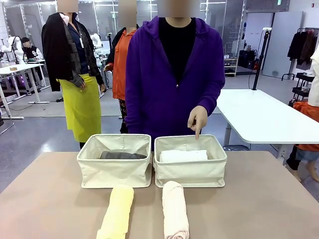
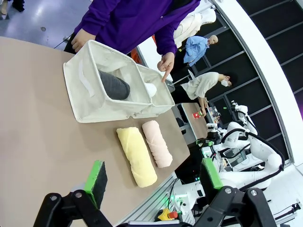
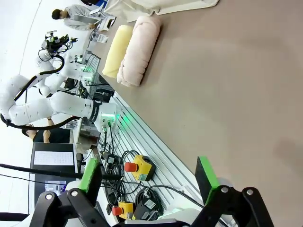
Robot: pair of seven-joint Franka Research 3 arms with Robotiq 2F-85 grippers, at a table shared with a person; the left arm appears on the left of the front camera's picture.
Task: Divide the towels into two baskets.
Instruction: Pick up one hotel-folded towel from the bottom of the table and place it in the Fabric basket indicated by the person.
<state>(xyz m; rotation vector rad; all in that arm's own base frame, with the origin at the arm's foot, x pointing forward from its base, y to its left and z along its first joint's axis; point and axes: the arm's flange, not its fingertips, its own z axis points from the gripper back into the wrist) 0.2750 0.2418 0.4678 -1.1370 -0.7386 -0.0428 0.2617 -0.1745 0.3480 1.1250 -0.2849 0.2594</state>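
While both arms hang back from the work, you have two towels in place and two lying loose. The left basket holds the grey towel, lying crosswise inside it. The right basket stands just beside it, their side walls nearly touching, and holds the white towel, also crosswise.

On the counter, on your side of the baskets, the yellow towel lies lengthwise in front of the left basket. The beige towel lies the same way in front of the right basket. The two rolls lie near each other but apart, each with its far end close to a basket wall.

Across the counter a person in a purple hooded top stands behind the baskets. One hand points an index finger down at the far rim of the right basket; you cannot tell whether it touches.

Your left fingers are spread wide with nothing between them, above the counter's near edge, with the yellow roll ahead of them. Your right fingers are spread just as wide and grip nothing, well back from the beige roll, over the counter edge.
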